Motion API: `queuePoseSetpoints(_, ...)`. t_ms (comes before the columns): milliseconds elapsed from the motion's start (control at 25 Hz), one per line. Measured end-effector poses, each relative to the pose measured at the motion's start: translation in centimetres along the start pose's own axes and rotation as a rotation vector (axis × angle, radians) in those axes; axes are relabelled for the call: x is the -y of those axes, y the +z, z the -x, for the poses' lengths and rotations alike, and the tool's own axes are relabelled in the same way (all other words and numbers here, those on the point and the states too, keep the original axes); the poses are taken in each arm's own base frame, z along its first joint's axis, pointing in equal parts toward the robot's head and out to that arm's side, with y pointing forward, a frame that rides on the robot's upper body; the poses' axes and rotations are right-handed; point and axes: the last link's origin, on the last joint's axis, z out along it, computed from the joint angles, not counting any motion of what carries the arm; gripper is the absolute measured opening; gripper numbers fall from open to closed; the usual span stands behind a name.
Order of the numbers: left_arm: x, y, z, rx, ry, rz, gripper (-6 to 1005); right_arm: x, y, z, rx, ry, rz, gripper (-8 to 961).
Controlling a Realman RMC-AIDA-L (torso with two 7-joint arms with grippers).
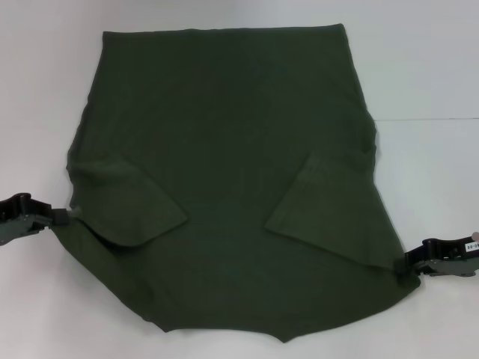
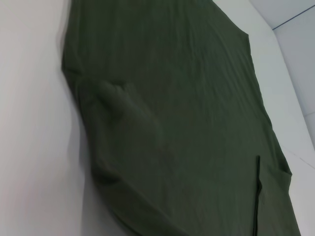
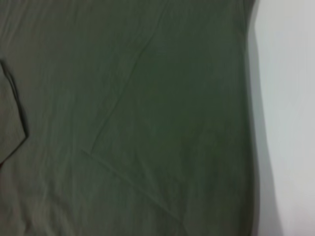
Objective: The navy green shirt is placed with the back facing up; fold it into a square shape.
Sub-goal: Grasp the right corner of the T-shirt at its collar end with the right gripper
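The navy green shirt (image 1: 224, 142) lies spread on the white table (image 1: 434, 67), plain side up, with its near part toward me. Both short sleeves are folded inward over the body, one at the left (image 1: 131, 206) and one at the right (image 1: 322, 202). My left gripper (image 1: 61, 217) sits at the shirt's left edge, shut on the cloth, which is drawn out to a point there. At the near right corner my right gripper (image 1: 408, 263) is part open at the fabric. The wrist views show only green cloth (image 2: 187, 123) (image 3: 147, 123) and table.
White tabletop surrounds the shirt on all sides. A thin seam line (image 1: 430, 120) crosses the table at the right. The shirt's near hem (image 1: 277, 338) reaches almost to the bottom of the head view.
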Motion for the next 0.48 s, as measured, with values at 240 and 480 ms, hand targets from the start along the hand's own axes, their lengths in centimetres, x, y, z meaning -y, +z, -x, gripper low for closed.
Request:
queuePoseSetpoints(240, -0.02, -0.01, -0.04, 0.000, 0.001, 0.000, 36, 0.00, 0.00, 0.04, 0.002, -0.005, -0.001, 217)
queuePoseSetpoints(480, 0.01, -0.08, -0.12, -0.003, 0.003, -0.002, 36, 0.03, 0.24, -0.06, -0.007, -0.038, -0.015, 184)
